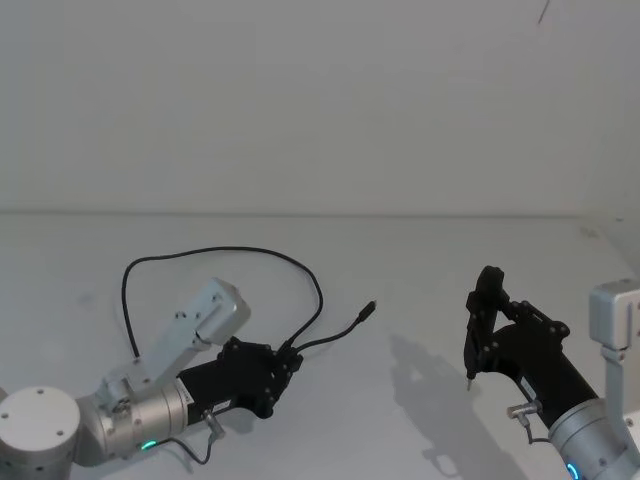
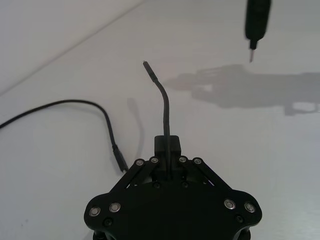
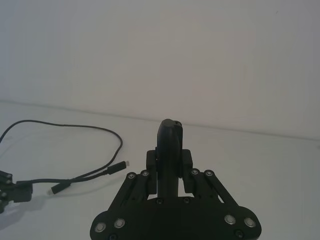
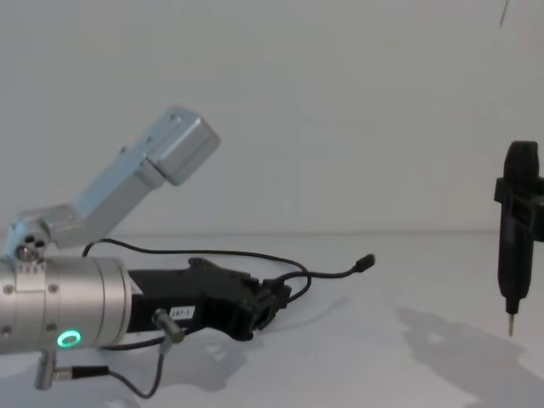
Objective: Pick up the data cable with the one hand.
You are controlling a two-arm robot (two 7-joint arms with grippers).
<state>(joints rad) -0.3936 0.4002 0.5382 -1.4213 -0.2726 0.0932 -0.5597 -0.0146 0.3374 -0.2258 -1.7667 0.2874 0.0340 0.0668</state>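
Black data cable loops on the white table, arcing toward 11 o'clock. We note the left gripper low over the table, jaws pinched on the cable a little behind one plug. We judge it the stiffest purchase. One plug juts free toward 2 o'clock. At 3 o'clock, well apart, the right gripper holds a black screwdriver-like tool.
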